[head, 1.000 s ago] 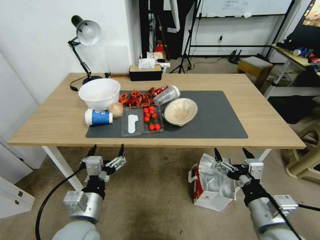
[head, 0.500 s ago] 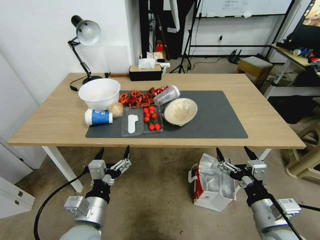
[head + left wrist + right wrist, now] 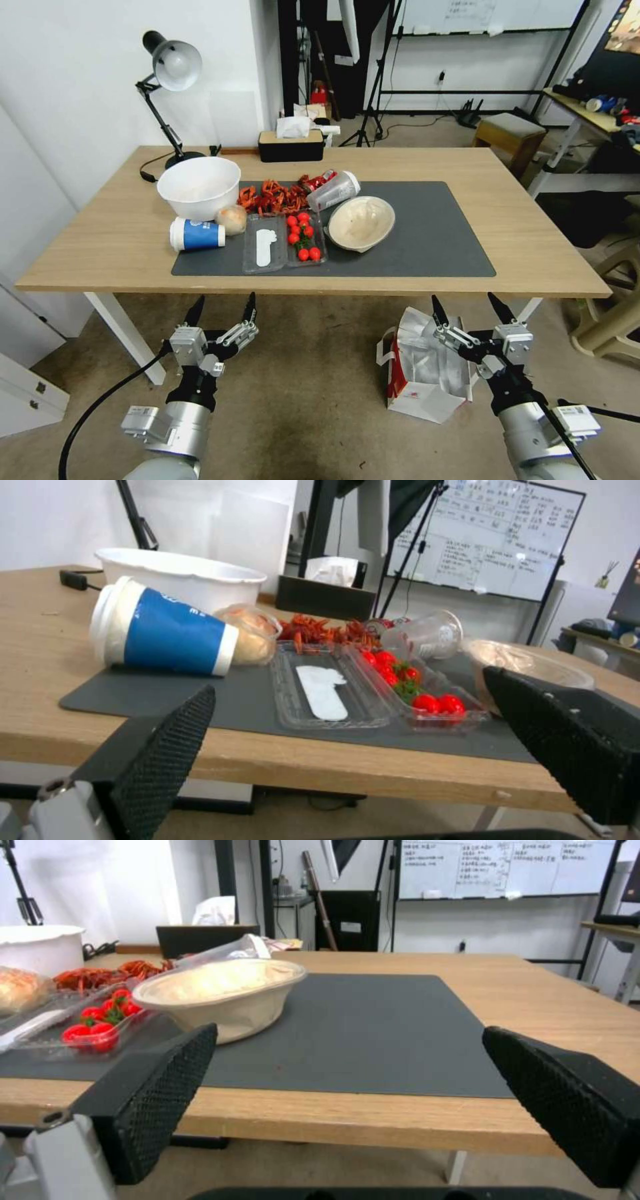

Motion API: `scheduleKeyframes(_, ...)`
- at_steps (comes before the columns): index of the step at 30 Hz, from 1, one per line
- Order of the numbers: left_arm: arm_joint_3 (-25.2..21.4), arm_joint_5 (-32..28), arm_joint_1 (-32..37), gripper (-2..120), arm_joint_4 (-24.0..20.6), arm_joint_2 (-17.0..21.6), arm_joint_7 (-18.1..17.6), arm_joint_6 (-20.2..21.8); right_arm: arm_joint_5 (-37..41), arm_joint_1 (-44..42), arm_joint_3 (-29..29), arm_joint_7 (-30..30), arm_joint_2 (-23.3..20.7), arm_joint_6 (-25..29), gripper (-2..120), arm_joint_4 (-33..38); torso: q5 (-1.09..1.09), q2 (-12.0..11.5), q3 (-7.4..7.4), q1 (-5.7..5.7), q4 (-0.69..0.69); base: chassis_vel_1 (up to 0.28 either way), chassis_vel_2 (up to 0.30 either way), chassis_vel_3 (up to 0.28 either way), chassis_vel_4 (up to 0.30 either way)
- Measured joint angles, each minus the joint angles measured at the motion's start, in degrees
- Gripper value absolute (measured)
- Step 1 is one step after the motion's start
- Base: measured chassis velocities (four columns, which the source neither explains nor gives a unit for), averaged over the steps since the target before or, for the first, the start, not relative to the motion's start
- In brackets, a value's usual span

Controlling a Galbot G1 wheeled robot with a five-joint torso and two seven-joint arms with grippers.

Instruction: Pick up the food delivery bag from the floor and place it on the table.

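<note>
The food delivery bag [image 3: 421,365], white with a red side and silver foil lining, stands open on the floor [image 3: 300,387] under the table's front right edge. My right gripper [image 3: 467,309] is open, held in the air above the bag and level with the table edge. My left gripper [image 3: 223,306] is open too, out in front of the table's front left part. The light-wood table [image 3: 120,247] carries a dark grey mat [image 3: 427,233]. Both wrist views look across the tabletop [image 3: 567,1010], between black ribbed fingers [image 3: 160,760] [image 3: 157,1090].
A white bowl stands left of the mat; on the mat lie a tipped blue cup [image 3: 195,235], a clear tray of tomatoes [image 3: 304,239], red scraps [image 3: 270,197], a clear cup [image 3: 333,190] and a beige bowl [image 3: 361,223]. A lamp [image 3: 170,67] and tissue box [image 3: 291,143] stand behind. White table leg [image 3: 127,333] at left.
The left arm shifted a little in front of the table: the left gripper drifted right then slightly back left, and the right gripper stayed about where it was. The bag stayed put.
</note>
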Motion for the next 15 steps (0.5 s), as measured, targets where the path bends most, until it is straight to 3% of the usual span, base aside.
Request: scheduleKeyframes(15, -0.42, -0.79, 0.75, 100, 2.4, -0.31, 1.36, -1.08, 0.23, -0.52, -1.25, -0.2, 1.33, 4.03, 100, -3.84, 0.0, -0.89, -0.48, -0.39, 0.0, 0.0, 0.0, 0.0, 0.0)
